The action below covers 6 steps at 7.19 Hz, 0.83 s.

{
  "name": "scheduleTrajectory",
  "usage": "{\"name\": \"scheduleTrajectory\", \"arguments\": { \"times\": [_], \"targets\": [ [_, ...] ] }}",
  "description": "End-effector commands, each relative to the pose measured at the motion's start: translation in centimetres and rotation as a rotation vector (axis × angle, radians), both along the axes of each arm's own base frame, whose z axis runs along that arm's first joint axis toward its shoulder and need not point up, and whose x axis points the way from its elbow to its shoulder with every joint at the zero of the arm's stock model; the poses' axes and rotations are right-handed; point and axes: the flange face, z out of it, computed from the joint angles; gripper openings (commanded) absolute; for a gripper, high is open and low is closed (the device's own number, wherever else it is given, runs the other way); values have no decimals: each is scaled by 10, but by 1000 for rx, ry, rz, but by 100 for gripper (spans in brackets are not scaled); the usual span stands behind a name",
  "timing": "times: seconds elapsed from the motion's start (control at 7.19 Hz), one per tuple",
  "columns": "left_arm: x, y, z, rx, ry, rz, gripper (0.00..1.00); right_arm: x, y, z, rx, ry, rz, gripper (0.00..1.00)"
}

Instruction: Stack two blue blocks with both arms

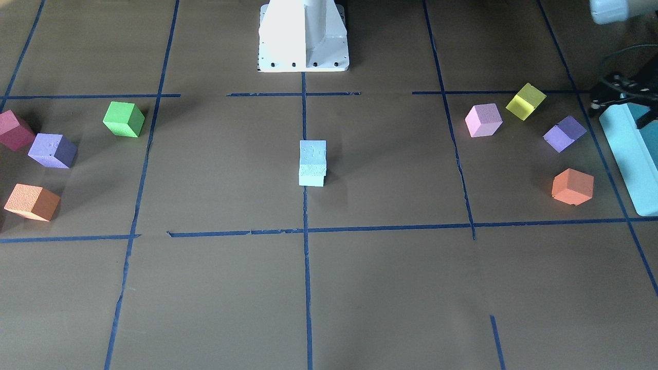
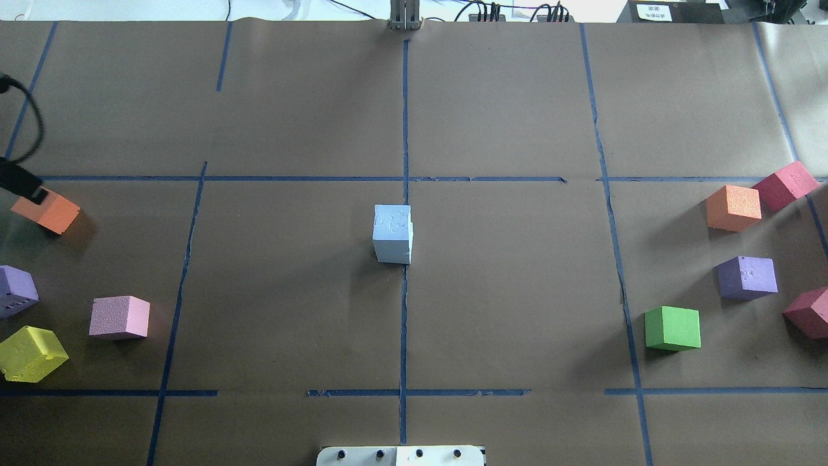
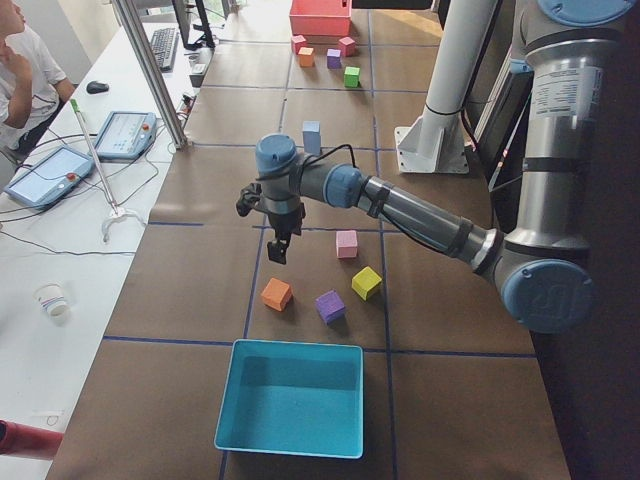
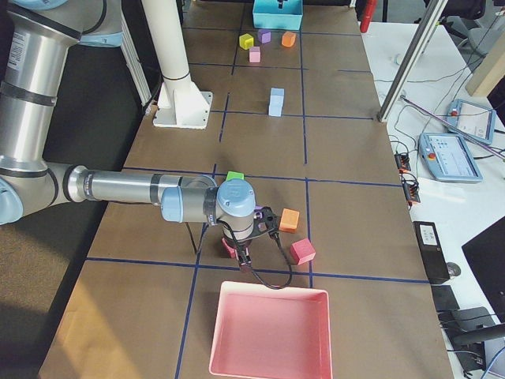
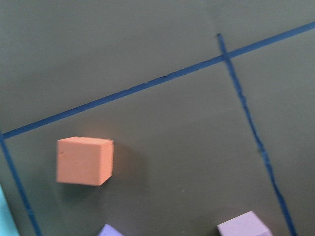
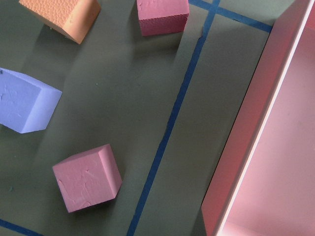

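Note:
Two sky-blue blocks stand stacked at the table's centre, the upper block (image 1: 312, 152) on the lower one (image 1: 311, 176). The stack also shows in the overhead view (image 2: 392, 234) and in both side views (image 3: 311, 137) (image 4: 275, 101). No gripper is near it. My left gripper (image 3: 277, 248) hovers above an orange cube (image 2: 50, 213) at my far left; only a black part of it (image 2: 24, 184) enters the overhead view, and it is open. My right gripper (image 4: 244, 257) hangs over the coloured cubes at my far right; it is open.
A teal box (image 3: 290, 395) lies at my left table end and a pink tray (image 4: 268, 332) at my right end. Purple, pink and yellow cubes (image 2: 29, 353) lie on my left; green (image 2: 673, 328), purple, orange and dark pink cubes on my right. White pedestal (image 1: 303, 36).

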Motion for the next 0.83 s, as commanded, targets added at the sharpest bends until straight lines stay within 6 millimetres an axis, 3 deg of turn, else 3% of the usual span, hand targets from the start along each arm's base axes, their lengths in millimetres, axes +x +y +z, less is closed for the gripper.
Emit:
{"name": "scheduleTrajectory", "arguments": {
  "times": [0.0,0.14,0.42,0.7],
  "targets": [
    [-70,66,129,-109,26,6,100,0,-3,-2,-36,0,46,99],
    [-83,83,151,-156,20,-26,100,0,-3,-2,-37,0,43,100],
    [-103,93,157,-169,-27,-66,100,0,-3,-1,-35,0,41,100],
    [-108,95,162,-170,-97,-58,100,0,-3,0,-38,0,41,100]
  ]
}}
